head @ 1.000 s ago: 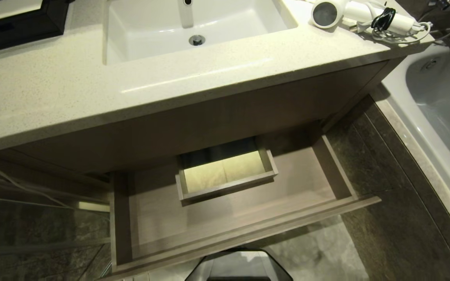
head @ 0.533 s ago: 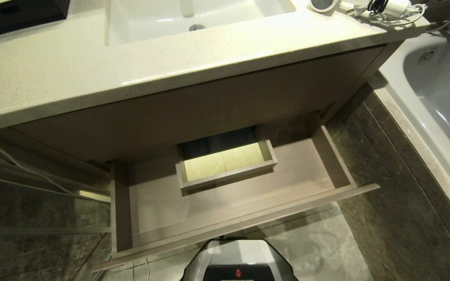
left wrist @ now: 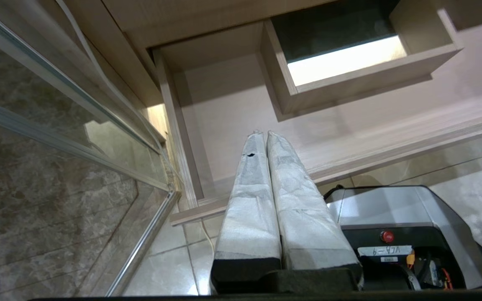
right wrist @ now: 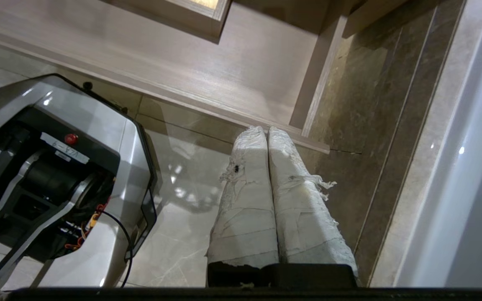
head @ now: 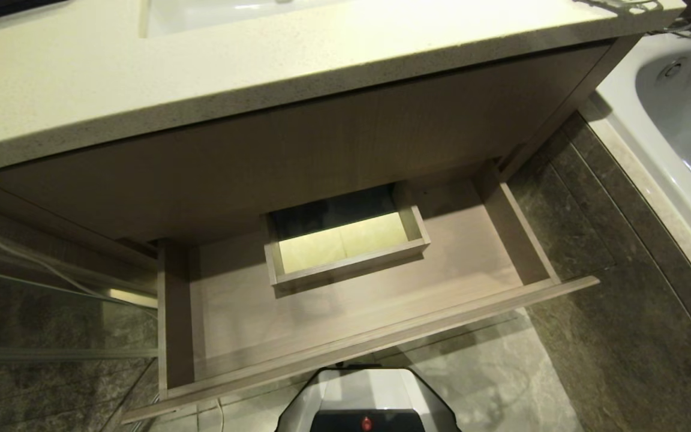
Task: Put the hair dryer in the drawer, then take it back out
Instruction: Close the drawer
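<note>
The head view has tipped further down than a second ago: the hair dryer, then on the worktop's (head: 141, 90) far right corner, and most of the sink have slid out past the top edge, so the hair dryer's place, heading and long axis cannot be read now; only a loop of its white cord (head: 633, 5) peeks in at that corner. The drawer (head: 213, 336) stands pulled open below the worktop, its long side running left to right, with nothing in it but the boxed cutout (head: 345, 264). The left end effector (left wrist: 262, 133) hangs clenched and empty over the drawer's left end. The right end effector (right wrist: 265, 128) is likewise clenched and empty, near the drawer's right front corner, above the floor (right wrist: 370, 125).
</note>
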Available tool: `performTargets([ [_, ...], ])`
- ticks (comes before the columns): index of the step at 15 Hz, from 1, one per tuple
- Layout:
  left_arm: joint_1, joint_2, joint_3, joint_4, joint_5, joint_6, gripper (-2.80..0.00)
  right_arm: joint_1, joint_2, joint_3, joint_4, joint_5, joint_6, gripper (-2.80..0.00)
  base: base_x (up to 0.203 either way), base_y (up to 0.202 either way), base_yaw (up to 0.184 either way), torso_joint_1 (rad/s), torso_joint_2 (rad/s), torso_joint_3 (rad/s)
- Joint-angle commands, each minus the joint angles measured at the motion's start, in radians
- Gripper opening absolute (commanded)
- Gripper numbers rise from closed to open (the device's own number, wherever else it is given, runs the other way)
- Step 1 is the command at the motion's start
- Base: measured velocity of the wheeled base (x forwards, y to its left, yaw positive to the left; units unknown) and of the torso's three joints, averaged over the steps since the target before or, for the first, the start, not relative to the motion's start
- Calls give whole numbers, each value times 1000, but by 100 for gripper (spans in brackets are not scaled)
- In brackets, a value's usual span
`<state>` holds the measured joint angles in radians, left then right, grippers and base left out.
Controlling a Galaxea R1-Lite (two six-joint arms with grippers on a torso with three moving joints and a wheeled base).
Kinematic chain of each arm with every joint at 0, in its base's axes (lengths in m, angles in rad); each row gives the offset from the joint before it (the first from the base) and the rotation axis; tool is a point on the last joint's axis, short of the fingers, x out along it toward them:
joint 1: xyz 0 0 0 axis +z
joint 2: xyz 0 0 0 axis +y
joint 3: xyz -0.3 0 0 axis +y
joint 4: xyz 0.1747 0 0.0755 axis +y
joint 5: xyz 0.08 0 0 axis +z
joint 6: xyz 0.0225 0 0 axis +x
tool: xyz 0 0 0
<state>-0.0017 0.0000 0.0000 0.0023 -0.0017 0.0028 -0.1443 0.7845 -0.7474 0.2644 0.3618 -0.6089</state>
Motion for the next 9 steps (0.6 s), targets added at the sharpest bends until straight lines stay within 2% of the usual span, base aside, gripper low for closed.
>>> performTargets([
  [1,0,0,1,1,0,0,-280,0,4,2,1,3,-3,-280,0,0,0,-317,524,220],
  [9,0,0,2,1,0,0,-280,0,6,2,1,2,-3,-280,0,0,0,-326,531,201],
])
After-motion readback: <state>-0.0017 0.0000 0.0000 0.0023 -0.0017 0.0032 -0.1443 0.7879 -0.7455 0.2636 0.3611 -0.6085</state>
